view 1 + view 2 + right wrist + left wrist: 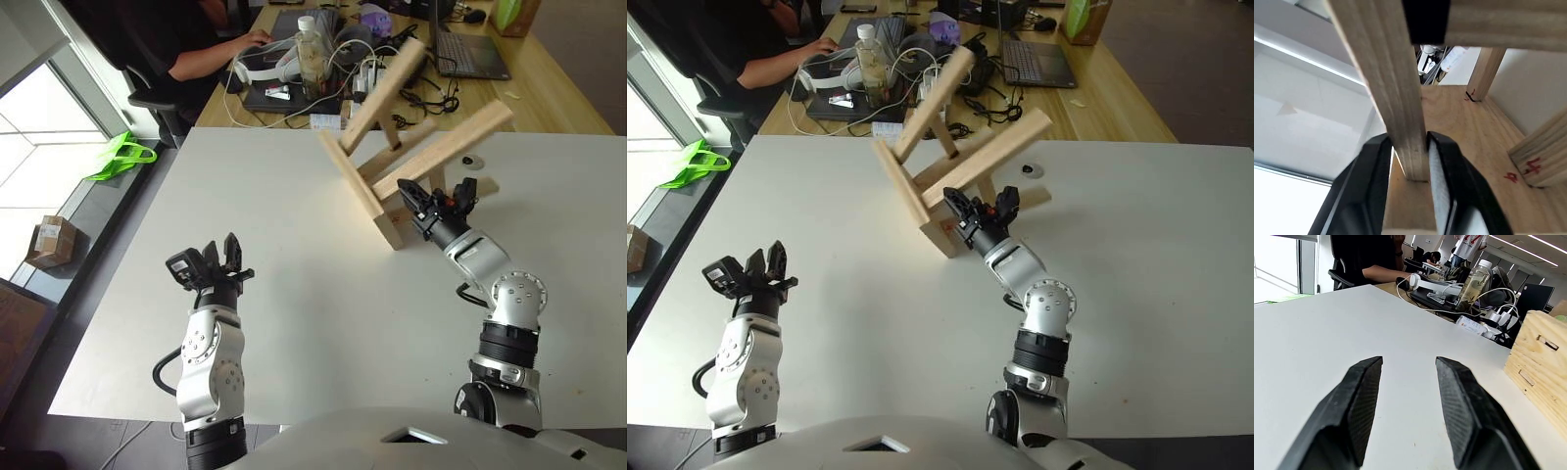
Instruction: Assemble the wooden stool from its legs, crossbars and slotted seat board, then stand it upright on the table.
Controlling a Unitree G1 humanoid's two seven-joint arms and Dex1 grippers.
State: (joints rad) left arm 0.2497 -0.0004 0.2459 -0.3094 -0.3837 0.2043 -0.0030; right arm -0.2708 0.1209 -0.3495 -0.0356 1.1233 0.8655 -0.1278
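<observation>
Pale wood makes up the stool (pixel 392 166), which is tipped on the white table (pixel 294 313). The lower edge of its seat board (pixel 358 191) rests on the surface, and its legs slant up and away from the right gripper (pixel 433 203). One leg (pixel 1386 73) is clamped between that gripper's two fingers, close to where it meets the board. Red pen marks are seen on the underside of the seat, and one on a leg end (pixel 1530 169) resembles a 4.

A broad stretch of bare tabletop lies to the left of the right gripper, as far as the left gripper (pixel 227 257). That gripper is held over the near left part with its fingers spread apart and nothing between them. Beyond the stool the table's far edge lies just beside a wooden desk (pixel 549 88), where a bottle (pixel 309 54), cables and a laptop (pixel 470 49) are crowded. The bottle's label is too small to be read.
</observation>
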